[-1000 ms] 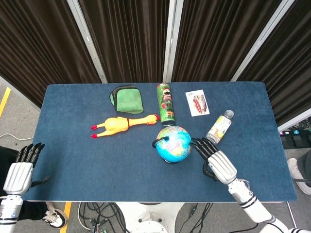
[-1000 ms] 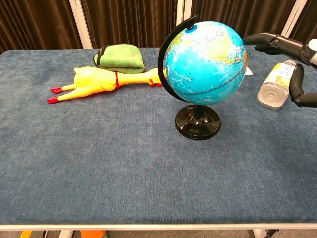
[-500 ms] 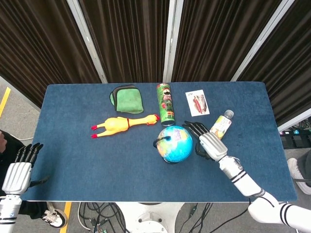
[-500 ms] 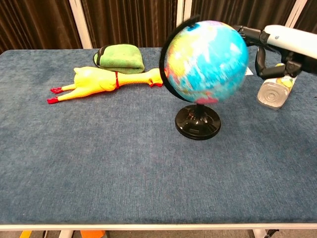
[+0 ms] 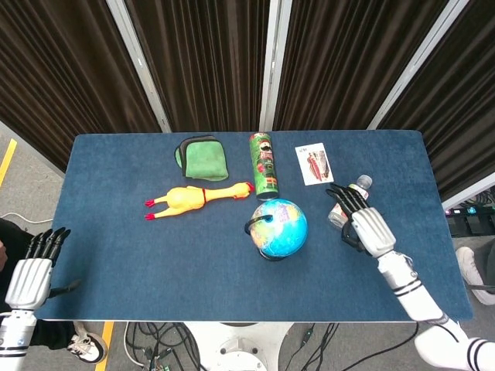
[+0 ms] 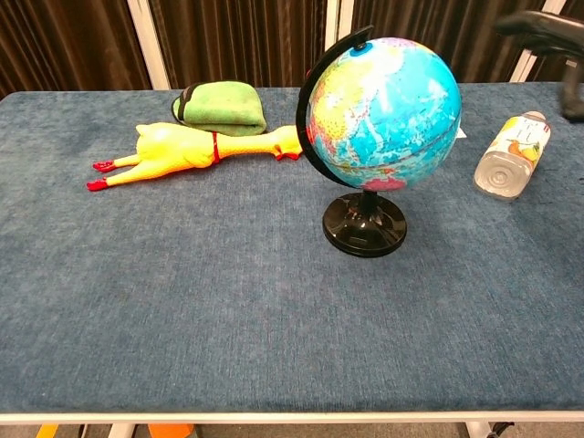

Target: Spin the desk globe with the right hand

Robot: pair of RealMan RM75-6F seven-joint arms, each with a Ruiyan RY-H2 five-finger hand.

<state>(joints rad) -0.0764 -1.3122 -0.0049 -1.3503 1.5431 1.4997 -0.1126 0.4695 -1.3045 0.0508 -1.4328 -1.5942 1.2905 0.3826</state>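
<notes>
The desk globe (image 5: 279, 227) (image 6: 383, 113), blue on a black stand, sits near the table's middle front. My right hand (image 5: 365, 226) hovers to its right, apart from it, fingers spread and empty, over the lying bottle (image 5: 346, 202). In the chest view only blurred dark fingertips (image 6: 540, 23) of that hand show at the top right corner. My left hand (image 5: 31, 272) hangs off the table's front left corner, fingers apart, holding nothing.
A yellow rubber chicken (image 5: 195, 198) (image 6: 192, 148) lies left of the globe. Behind it are a folded green cloth (image 5: 203, 157) (image 6: 222, 105), a lying green can (image 5: 264, 165) and a card (image 5: 314, 164). The plastic bottle (image 6: 513, 157) lies right of the globe.
My right hand brushed along the globe's right side, then pulled away to the right. The globe turned: a different face shows now, and it was blurred half a second ago.
</notes>
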